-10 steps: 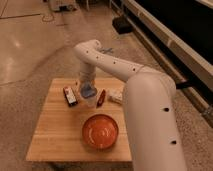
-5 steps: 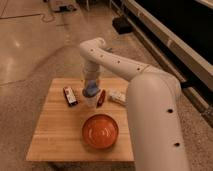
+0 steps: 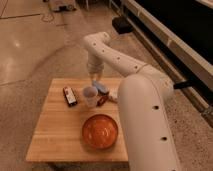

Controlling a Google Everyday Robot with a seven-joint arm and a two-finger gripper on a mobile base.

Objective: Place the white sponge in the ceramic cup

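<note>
ceramic cup (image 3: 90, 96) – off-white, upright, table centre | white sponge – unseen | claw (image 3: 95, 80) just above cup, grip unclear | wooden table (image 3: 52, 135) – polished stone floor (image 3: 30, 45)

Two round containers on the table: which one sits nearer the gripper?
The ceramic cup, small and off-white, lies just below the gripper near the table's far edge. The much bigger orange bowl sits closer to the front edge, farther away.

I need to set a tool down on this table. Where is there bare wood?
Free: the front-left wood of the table, left of the orange bowl and below the dark bar. Crowded: the back middle, where the ceramic cup, a blue item and the end effector above them cluster.
</note>
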